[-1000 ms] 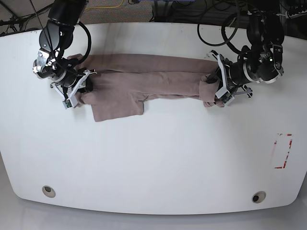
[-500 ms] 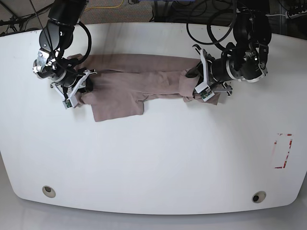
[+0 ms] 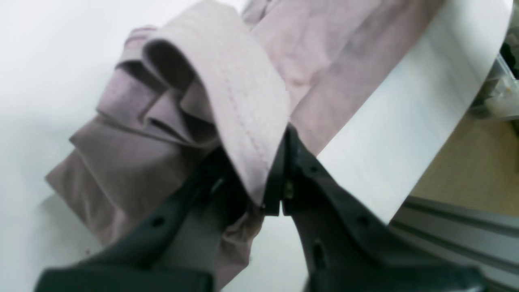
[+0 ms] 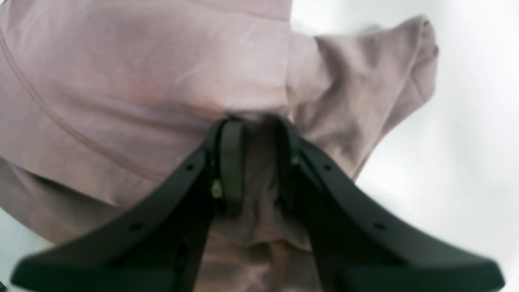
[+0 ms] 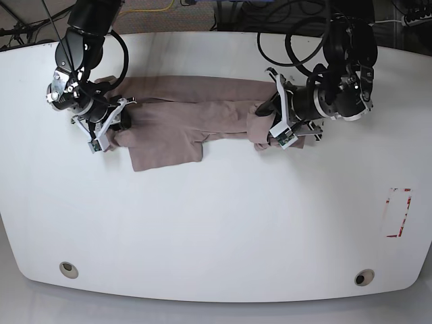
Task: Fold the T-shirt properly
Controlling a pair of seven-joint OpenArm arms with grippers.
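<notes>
On the white table (image 5: pixel 216 223) lies one T-shirt (image 5: pixel 196 115) — two grippers clamp it: left gripper (image 5: pixel 268 128) pinches its bunched hem end, right gripper (image 5: pixel 115 121) the opposite end.

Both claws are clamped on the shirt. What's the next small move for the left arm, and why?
Probably carry the left claw further toward the right claw, low over the table. It is shut on a bunched, stitched edge of the T-shirt, and that end is only partly lapped over the body. The right claw pins the opposite end, so the fold should lay without dragging.
</notes>
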